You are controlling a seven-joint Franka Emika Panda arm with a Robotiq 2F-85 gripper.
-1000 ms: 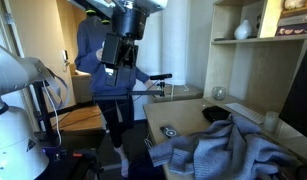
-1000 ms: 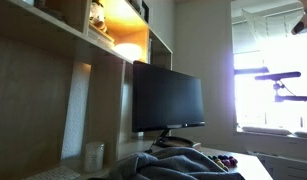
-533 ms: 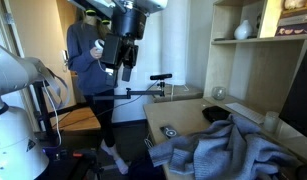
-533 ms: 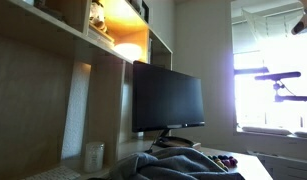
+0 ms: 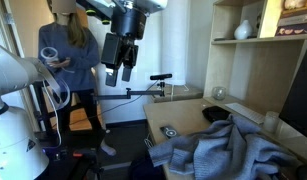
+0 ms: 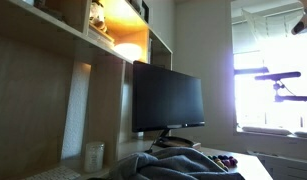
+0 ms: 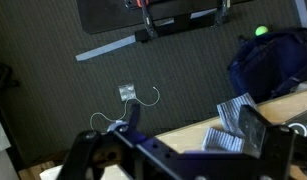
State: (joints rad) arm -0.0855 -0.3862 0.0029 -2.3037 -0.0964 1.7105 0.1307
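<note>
My gripper (image 5: 119, 76) hangs high in the air beside the desk, open and empty, well to the side of the cloth and above it. In the wrist view its two dark fingers (image 7: 173, 140) stand wide apart with nothing between them. A blue-grey striped cloth (image 5: 218, 150) lies crumpled on the wooden desk (image 5: 183, 112). Its edge shows past the right finger in the wrist view (image 7: 231, 120). In an exterior view the cloth (image 6: 178, 165) lies in front of a dark monitor (image 6: 168, 100).
A person in a blue top (image 5: 68, 55) stands behind the arm on the dark floor. A white robot body (image 5: 13, 90) stands at one side. A cup (image 5: 271, 122) and a small round object (image 5: 170, 131) sit on the desk. A blue bag (image 7: 273, 55) lies on the floor.
The person has walked away from behind the gripper toward the left of the picture. The gripper and the cloth have barely moved.
</note>
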